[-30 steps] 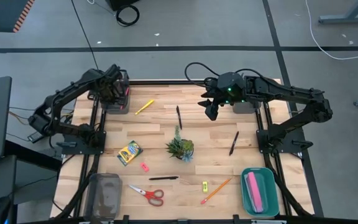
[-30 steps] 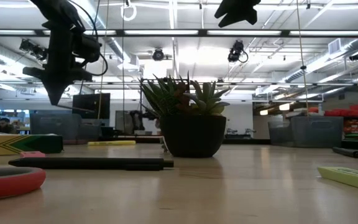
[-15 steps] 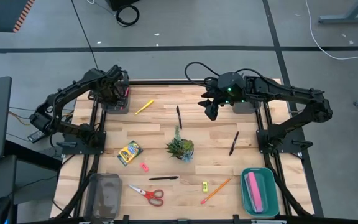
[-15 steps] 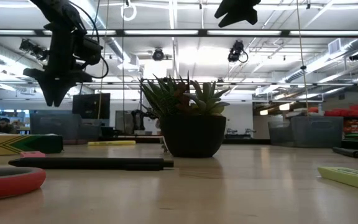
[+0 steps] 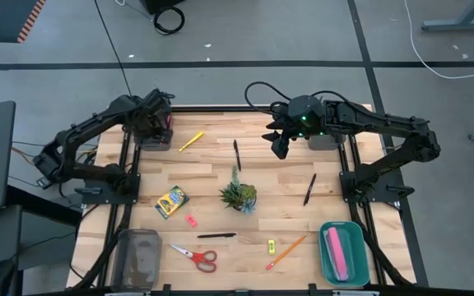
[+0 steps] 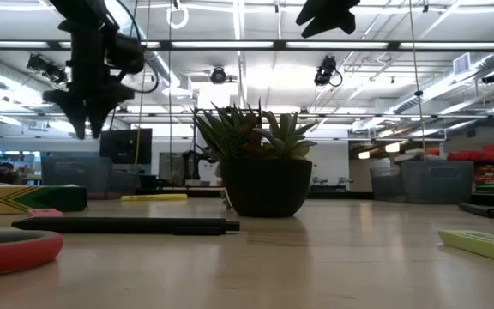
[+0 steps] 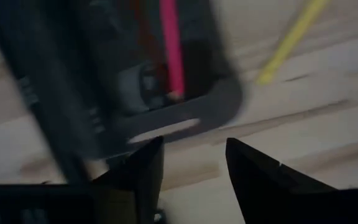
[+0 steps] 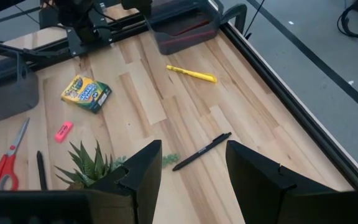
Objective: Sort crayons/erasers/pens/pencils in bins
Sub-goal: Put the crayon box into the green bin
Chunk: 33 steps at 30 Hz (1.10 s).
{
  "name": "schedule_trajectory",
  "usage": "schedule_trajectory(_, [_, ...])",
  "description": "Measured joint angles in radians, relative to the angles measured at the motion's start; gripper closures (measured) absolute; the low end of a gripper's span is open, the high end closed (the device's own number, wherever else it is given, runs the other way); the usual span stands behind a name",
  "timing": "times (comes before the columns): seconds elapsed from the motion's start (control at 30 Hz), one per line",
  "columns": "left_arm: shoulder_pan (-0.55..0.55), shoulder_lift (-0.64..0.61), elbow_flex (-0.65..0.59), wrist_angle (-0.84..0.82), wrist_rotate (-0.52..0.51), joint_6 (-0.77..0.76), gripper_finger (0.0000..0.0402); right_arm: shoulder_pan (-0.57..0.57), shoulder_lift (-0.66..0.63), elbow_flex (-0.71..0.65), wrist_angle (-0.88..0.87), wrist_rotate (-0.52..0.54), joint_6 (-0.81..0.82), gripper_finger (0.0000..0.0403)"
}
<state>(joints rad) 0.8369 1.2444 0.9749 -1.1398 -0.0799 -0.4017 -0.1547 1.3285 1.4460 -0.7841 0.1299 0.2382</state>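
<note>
My left gripper [image 5: 158, 123] hangs open over the dark grey bin [image 5: 151, 138] at the table's far left corner and touches nothing. In the left wrist view a pink pencil [image 7: 171, 50] lies inside that bin [image 7: 216, 109], and a yellow pen [image 7: 291, 40] lies on the wood beside it. My right gripper [image 5: 280, 148] hovers open high over the far middle, above a black pen [image 5: 237, 154]. Two more pens [image 5: 309, 188] [image 5: 216, 235], the crayon box [image 5: 171, 201], a pink eraser [image 5: 192, 220], a yellow eraser [image 5: 271, 245] and an orange pencil [image 5: 286, 252] lie flat on the table.
A potted plant [image 5: 239, 196] stands mid-table. Red-handled scissors [image 5: 196, 256] lie near the front edge. A translucent grey bin [image 5: 138, 256] sits at the near left. A teal bin [image 5: 342, 252] at the near right holds something pink. Another dark bin [image 5: 325, 141] is under my right arm.
My left gripper has opened above the far-left dark bin, shifted a little toward the table's right and turned about its upright axis. My right gripper has kept still.
</note>
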Motion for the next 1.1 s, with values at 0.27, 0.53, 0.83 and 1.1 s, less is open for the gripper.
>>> schedule_trajectory(0.27, [-0.226,-0.018,0.001,0.14,0.247,0.029,0.0228,0.0,0.0,0.0,-0.057,0.0,0.131,0.0218])
schedule_trajectory(0.53, [-0.469,-0.018,0.001,0.342,0.36,0.07,0.0234,0.018,-0.001,-0.012,-0.182,-0.036,0.286,0.0218])
schedule_trajectory(0.83, [-0.633,-0.018,0.001,0.501,0.416,0.097,0.0237,0.194,0.0,-0.125,-0.156,-0.125,0.499,0.0218])
schedule_trajectory(1.1, [-0.709,-0.018,0.001,0.501,0.42,0.163,0.0237,0.425,0.003,-0.307,0.166,-0.111,0.6,0.0218])
